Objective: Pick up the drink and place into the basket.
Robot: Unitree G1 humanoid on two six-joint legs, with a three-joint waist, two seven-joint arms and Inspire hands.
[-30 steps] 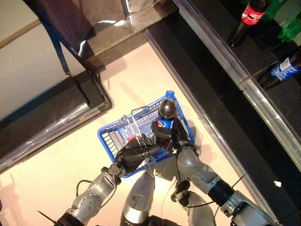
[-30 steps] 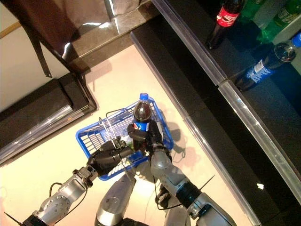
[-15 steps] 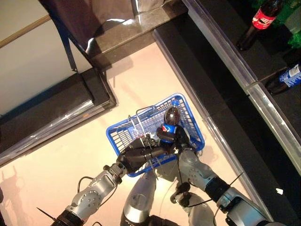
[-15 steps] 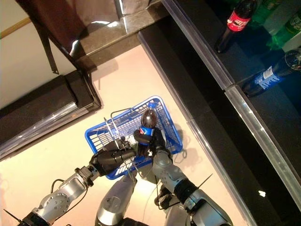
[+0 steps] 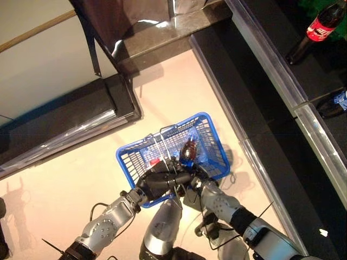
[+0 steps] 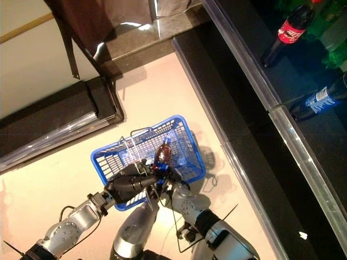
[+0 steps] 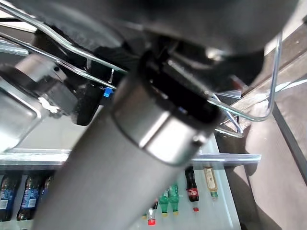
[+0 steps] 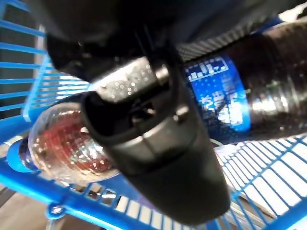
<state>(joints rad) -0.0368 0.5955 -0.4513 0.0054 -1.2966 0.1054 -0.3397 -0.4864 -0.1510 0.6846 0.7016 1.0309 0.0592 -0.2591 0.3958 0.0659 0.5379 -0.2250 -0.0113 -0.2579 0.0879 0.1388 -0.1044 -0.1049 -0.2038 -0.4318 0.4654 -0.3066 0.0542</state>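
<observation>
The blue wire basket [image 5: 130, 160] hangs above the pale floor [image 5: 65, 189], its metal handles [image 5: 157, 142] gripped by the curled left hand [image 5: 158, 181]. Inside it, a cola bottle [image 6: 162, 153] with a blue label slants with its cap toward the far wall (dark drink, blue cap). The right hand [image 6: 172, 187] wraps round the bottle's lower body, at the basket's near rim.

Open floor [image 5: 70, 179] lying free to the left of the blue basket [image 5: 130, 160], with its mouth crowded by the wire handles [image 5: 158, 142], the left hand [image 5: 162, 179] closed round them, and the right hand [image 5: 196, 172] wrapped on the drink [image 5: 188, 150], and a raised dark ledge [image 5: 255, 124] close on the right.
</observation>
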